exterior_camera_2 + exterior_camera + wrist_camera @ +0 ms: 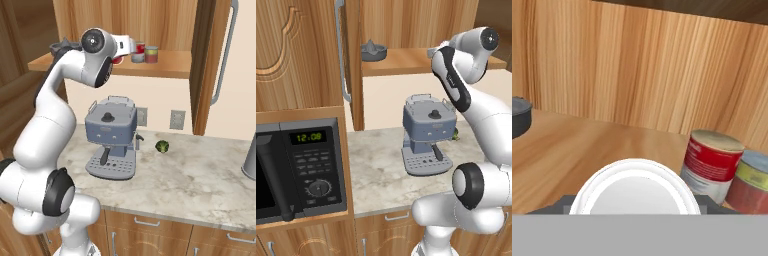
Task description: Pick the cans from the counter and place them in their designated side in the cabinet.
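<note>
At the upper middle of the frame the gripper (131, 47) hovered beside the red can (139, 52) on the cabinet (170, 65) shelf — likely placing another can — though I couldn't tell its grip.

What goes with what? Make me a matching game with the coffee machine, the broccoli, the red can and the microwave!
Things:
1. coffee machine
2. broccoli
3. red can
4. microwave

Clues:
A. stands in the cabinet
B. green, near the wall sockets
C. grey-blue, on the counter
D. black, with a green clock

Pairs: 1-C, 2-B, 3-A, 4-D
</note>
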